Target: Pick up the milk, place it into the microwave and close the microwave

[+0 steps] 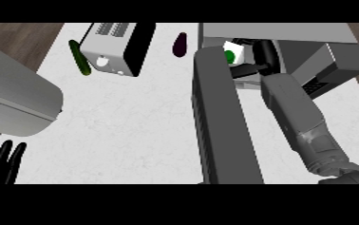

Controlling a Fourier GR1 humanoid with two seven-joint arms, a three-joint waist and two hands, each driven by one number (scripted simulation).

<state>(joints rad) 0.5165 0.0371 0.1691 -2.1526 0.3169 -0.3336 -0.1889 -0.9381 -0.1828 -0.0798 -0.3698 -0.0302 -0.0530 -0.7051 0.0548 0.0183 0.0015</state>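
You're at the placing step. Your right hand (262, 53) is curled round the milk (234, 53), which is just inside the microwave (308, 33), past its open door (221, 119). Next you need to set it down, let go, draw clear, then swing the door shut. Your left hand (11, 160) rests with fingers straight, well left of the microwave.

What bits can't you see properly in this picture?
- Milk: head view, partly hidden by the right hand curled round it.
- Left hand: only fingers show; the bottom-left edge cuts off the rest.
- Big grey thing: cut off by the left edge; cannot tell what it is.
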